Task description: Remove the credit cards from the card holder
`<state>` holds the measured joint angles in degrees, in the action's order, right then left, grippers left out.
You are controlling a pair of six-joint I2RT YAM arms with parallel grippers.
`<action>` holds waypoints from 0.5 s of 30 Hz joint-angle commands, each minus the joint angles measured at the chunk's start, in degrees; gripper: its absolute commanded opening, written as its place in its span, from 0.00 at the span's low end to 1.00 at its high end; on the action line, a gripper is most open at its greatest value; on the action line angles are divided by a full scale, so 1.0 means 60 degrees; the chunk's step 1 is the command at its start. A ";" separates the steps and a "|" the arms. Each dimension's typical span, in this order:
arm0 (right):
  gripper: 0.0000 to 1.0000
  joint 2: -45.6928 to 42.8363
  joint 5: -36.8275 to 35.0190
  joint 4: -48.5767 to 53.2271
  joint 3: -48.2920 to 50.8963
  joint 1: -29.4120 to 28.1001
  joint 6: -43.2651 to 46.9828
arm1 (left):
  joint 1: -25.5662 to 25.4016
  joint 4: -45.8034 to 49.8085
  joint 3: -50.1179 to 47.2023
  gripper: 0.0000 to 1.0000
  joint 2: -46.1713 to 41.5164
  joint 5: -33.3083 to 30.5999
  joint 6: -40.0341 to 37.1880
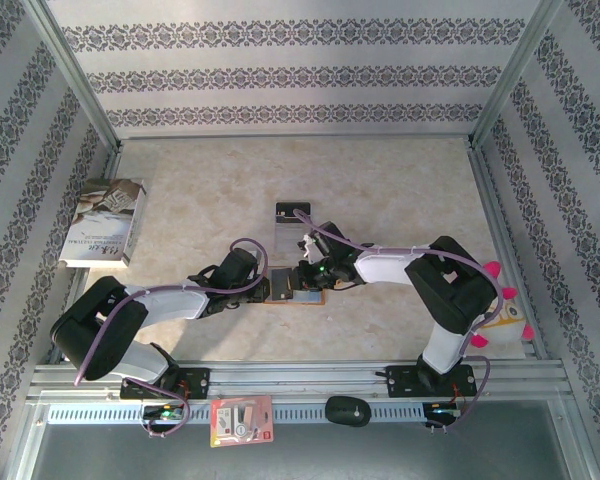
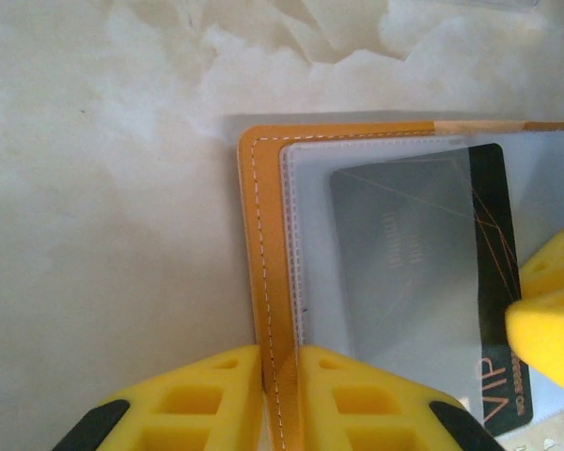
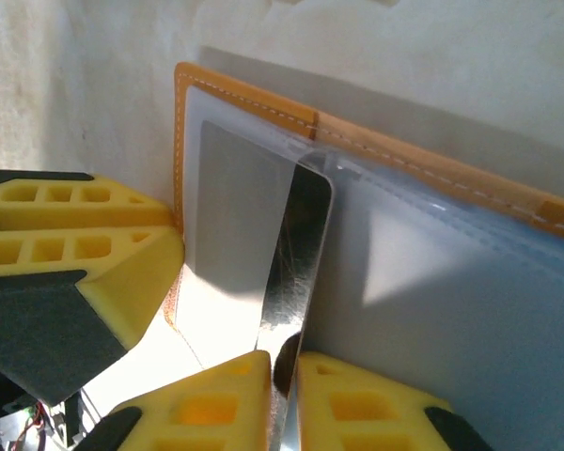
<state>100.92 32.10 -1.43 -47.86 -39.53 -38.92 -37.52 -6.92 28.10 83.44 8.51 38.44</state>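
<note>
Here, an orange-tan leather card holder (image 2: 263, 263) is between the left gripper's part-open fingers. A black plastic credit card (image 3: 301, 244) is pinched by the right gripper (image 3: 284, 371).

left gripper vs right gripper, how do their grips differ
The left gripper straddles the holder's orange edge; the right gripper pinches the card itself. The left gripper reaches in from the holder's left side, the right gripper from its right. Both are yellow; the left is part open, the right is closing on something thin.
</note>
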 commanded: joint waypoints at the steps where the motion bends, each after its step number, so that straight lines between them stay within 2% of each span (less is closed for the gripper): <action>1: 0.08 -0.0041 -0.0340 0.0237 -0.0091 -0.0036 0.0108 | -0.0416 0.0688 -0.0319 0.17 0.0742 0.1368 0.0073; 5: 0.00 -0.0443 -0.0873 0.0479 0.0186 0.0094 0.0129 | -0.0412 0.0698 -0.0389 0.17 0.0646 0.1340 0.0137; 15: 0.00 -0.1908 -0.1813 0.1418 0.0990 0.0458 0.0376 | -0.0412 0.0714 -0.0397 0.17 0.0563 0.1357 0.0151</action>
<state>91.68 24.93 3.81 -42.74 -37.21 -38.28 -37.52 -6.92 28.08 83.26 8.54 38.44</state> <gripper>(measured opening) 0.045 0.173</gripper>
